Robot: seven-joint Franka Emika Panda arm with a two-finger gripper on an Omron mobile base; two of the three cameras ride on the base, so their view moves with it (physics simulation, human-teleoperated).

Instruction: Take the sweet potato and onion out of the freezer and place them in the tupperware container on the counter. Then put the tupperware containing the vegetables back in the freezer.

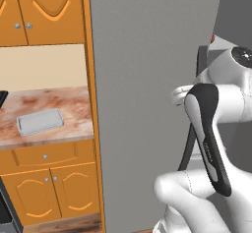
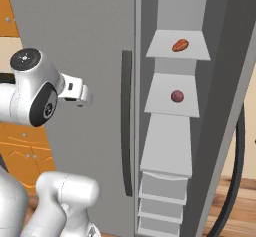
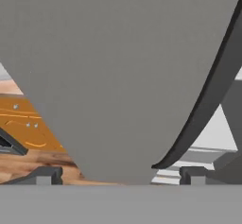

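While the freezer (image 2: 90,41) fills the middle of both base views, its right-hand door stands swung open at the right of the right base view, baring pale shelves. Left of it in the left base view runs the counter (image 1: 74,99), marbled over orange cabinets (image 1: 49,188), with the tupperware container (image 1: 40,122) lying flat on it at middle left. Up against the grey door, seen from the hand, the gripper (image 3: 120,175) has its two dark tips spread wide, nothing between them. The sweet potato (image 2: 180,45) sits on the upper shelf, the onion (image 2: 177,96) on the shelf just below.
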